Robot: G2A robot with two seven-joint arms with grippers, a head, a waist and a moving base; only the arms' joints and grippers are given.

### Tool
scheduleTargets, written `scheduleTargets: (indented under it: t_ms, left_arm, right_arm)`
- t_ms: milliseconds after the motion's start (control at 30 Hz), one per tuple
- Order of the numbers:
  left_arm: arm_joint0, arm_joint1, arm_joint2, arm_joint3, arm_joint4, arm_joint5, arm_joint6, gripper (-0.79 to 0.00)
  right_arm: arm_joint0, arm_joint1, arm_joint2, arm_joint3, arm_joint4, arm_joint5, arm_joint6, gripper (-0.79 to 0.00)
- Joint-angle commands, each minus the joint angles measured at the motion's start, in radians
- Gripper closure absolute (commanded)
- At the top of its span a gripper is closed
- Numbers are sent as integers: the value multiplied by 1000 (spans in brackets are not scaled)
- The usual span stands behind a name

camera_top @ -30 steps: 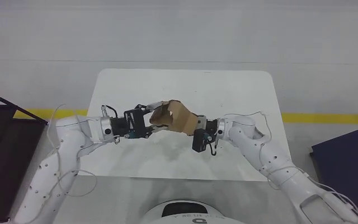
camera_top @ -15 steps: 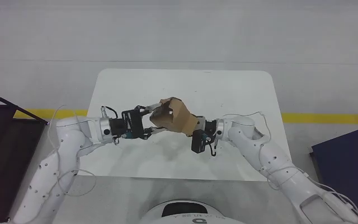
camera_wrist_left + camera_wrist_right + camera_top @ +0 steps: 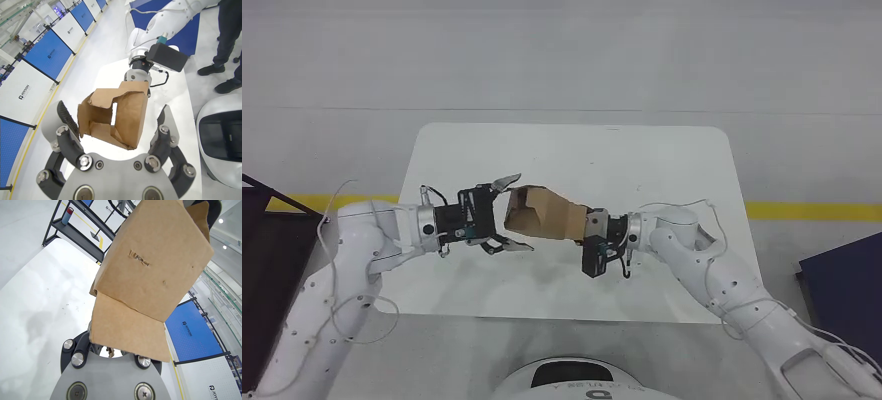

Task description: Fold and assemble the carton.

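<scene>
**Top view.** Left pincer (image 3: pixel 519 213): spread wide and holding nothing, one finger on each side of the near end of the carton (image 3: pixel 547 212). Right pincer (image 3: pixel 588 228): clamped on the carton's other end. The carton hangs between the two arms, clear above the bench (image 3: pixel 642 160).

**Left wrist view.** Left pincer (image 3: pixel 114 111): both fingers well apart. One ribbed pad (image 3: pixel 69 119) sits just beside a loose flap (whether it touches is unclear). Carton (image 3: pixel 130 113): squared into a tube with the mouth facing this camera. The end flaps are ragged and unfolded, and a slit of light shows through at one seam. Right pincer (image 3: pixel 137 80): at the far end, carrying the carton.

**Right wrist view.** Carton (image 3: pixel 151 266): one scuffed side panel, with a flap running down into the right pincer (image 3: pixel 113 350). The fingers are mostly covered, so the grip is judged from the carton being borne aloft.

**Progress (judgement).** The body is erected. The end flaps are still to be folded in and tucked, so roughly half remains.
</scene>
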State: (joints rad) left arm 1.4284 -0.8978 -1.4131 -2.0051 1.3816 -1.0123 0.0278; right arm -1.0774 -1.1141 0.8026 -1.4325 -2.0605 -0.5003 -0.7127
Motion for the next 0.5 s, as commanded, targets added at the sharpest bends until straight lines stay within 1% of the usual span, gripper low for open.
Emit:
scheduleTargets:
  t_ms: [0, 133, 333, 400, 433, 467]
  left_arm:
    - [-10, 8, 22, -11, 1, 0, -12, -785]
    - [-28, 23, 48, -17, 1, 0, -23, -785]
    - [-38, 36, 56, -14, 15, 0, -28, -779]
    - [-37, 39, 56, -12, 17, 0, -23, -671]
    - [-36, 39, 55, -12, 20, 0, -21, -545]
    - [-36, 40, 55, -12, 26, 0, -20, -496]
  right_arm:
    - [0, 1, 1, -5, -5, -5, 4, 0]
    - [-2, 3, 1, -9, -5, -16, 14, 0]
    - [-3, 3, 3, -5, 8, -21, 17, 0]
    - [-2, 3, 2, -4, 10, -22, 20, 0]
    - [-2, 3, 1, -4, 12, -24, 21, 0]
    - [-2, 2, 0, -3, 13, -24, 23, 0]
